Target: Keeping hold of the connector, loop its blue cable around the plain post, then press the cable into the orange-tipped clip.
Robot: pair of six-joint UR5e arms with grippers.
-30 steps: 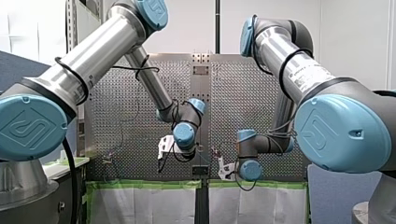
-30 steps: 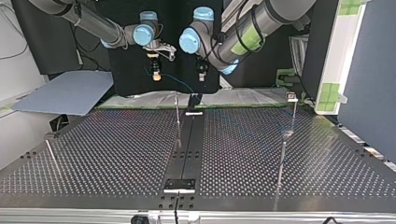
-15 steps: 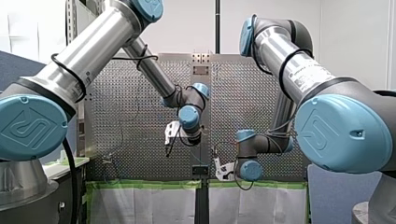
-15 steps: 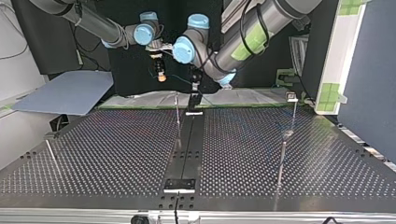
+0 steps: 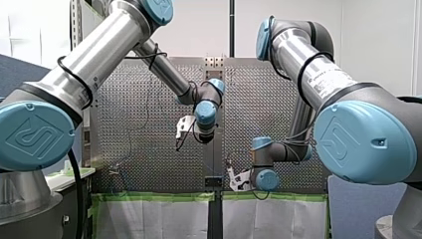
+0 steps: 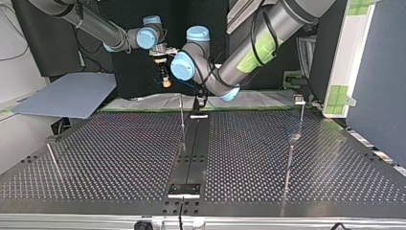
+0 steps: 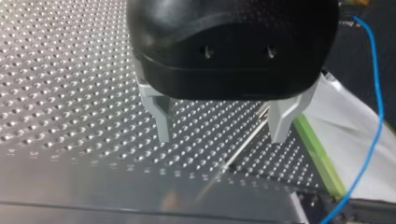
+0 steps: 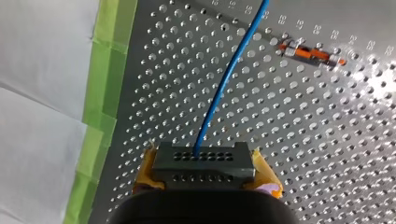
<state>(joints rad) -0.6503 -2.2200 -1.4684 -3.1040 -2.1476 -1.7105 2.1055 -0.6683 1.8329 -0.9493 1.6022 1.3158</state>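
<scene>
Right wrist view gives what no other view does: my right gripper (image 8: 204,173) has its yellow pads (image 8: 144,172) clamped on either end of the dark connector (image 8: 201,158). The blue cable (image 8: 224,84) leaves the connector's upper face and runs ahead over the perforated table (image 8: 327,140). The orange-tipped clip (image 8: 310,52) lies well ahead of the gripper and apart from the cable. Left wrist view shows my left gripper (image 7: 222,137) with its light grey fingers (image 7: 162,123) spread wide and nothing between them. Below the gap a thin rod (image 7: 245,147) stands on the table, perhaps the plain post, though it is too blurred to be sure, and the cable hangs off to one side, clear of the fingers. Top view places both grippers near the table's far edge: my right arm comes in from the upper left with its gripper hanging above that edge. My left arm slants in from the upper right, its wrist bent so that its gripper points down by the dark centre strip (image 6: 191,148), near a slim post (image 6: 182,120). Front view shows my left arm stretched to the table's middle and my right arm folded low near the green tape (image 5: 159,196).
</scene>
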